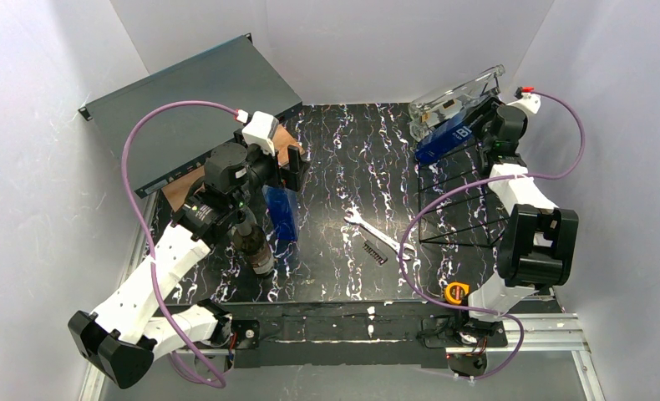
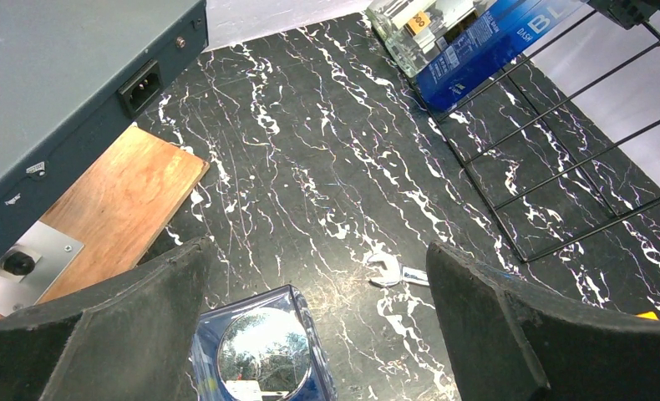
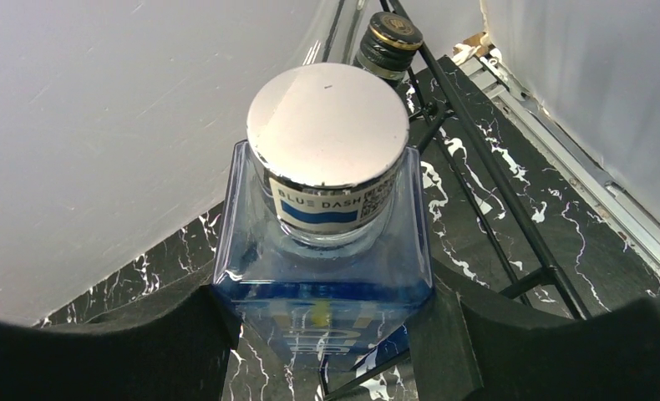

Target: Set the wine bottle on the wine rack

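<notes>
While the top view takes in both arms, only the right wrist view shows the right gripper point(image 3: 327, 322) clamped on the sides of a blue bottle point(image 3: 322, 251), its silver cap facing the lens and a dark gold-ringed cap point(image 3: 393, 32) just behind. From above, that bottle lies tilted on the far end of the rack point(image 1: 452, 200), beside a clear bottle point(image 1: 460, 90). The left wrist view shows the left gripper point(image 2: 318, 251) spread wide and holding nothing, with a second blue bottle point(image 2: 264, 355) upright on the table point(image 2: 327, 167) between its fingers. Only the top view shows a dark bottle point(image 1: 256, 246) on the table close by the left arm. A wrench point(image 1: 362, 224) lies mid-table, and the grey case point(image 1: 185, 104) sits far left.
</notes>
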Robot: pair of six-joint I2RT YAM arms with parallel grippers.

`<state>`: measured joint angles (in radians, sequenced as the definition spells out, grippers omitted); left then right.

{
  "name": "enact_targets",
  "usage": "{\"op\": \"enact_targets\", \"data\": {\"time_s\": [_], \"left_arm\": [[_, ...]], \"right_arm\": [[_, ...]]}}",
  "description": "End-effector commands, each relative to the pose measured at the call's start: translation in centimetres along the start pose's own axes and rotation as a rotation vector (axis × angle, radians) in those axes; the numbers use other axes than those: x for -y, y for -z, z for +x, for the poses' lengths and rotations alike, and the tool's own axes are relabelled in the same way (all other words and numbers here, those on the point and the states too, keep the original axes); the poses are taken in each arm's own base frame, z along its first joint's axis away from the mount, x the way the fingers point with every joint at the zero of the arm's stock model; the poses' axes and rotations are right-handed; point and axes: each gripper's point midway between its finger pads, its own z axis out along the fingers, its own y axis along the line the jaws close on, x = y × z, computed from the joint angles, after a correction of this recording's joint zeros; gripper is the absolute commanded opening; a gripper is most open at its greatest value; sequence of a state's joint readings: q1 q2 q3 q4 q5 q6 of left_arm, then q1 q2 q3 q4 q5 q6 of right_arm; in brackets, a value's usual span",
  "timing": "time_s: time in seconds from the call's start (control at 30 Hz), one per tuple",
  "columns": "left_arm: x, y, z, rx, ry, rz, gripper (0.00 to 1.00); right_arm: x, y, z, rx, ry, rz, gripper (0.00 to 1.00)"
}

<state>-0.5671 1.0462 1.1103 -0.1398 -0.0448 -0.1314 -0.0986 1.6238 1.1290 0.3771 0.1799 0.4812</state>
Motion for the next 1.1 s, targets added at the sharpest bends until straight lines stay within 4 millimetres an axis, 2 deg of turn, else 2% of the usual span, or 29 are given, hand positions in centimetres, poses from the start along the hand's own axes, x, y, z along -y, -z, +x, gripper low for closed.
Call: {"op": "enact_targets", "data": {"time_s": [0.0, 0.2, 0.33, 0.53, 0.77, 0.9, 1.07], "left_arm": [[0.4, 0.5, -1.8, 0.041, 0.002, 0.013, 0.99], [0.4, 0.6, -2.0, 0.047, 0.001, 0.010, 0.99], [0.5, 0.5, -2.0, 0.045, 0.003, 0.014, 0.99], [0.5, 0.6, -2.0, 0.046, 0.003, 0.016, 0.99], [0.5, 0.6, -2.1, 0.049, 0.006, 0.018, 0.99], [0.7, 0.6, -2.0, 0.046, 0.009, 0.026, 0.99], [0.7, 0.6, -2.0, 0.047, 0.011, 0.027, 0.99]], "right_arm": [[7.1, 0.3, 5.0, -0.158, 0.121, 0.208, 0.62], [7.8, 0.2, 5.3, -0.186, 0.065, 0.211, 0.64], [7.9, 0.4, 5.4, -0.202, 0.030, 0.222, 0.70], [8.1, 0.7, 5.4, -0.218, -0.004, 0.255, 0.85], [8.0, 1.7, 4.8, -0.235, -0.054, 0.293, 0.98], [7.8, 2.1, 4.2, -0.220, -0.082, 0.304, 0.99], [7.2, 2.8, 4.5, -0.256, -0.111, 0.305, 0.98]]}}
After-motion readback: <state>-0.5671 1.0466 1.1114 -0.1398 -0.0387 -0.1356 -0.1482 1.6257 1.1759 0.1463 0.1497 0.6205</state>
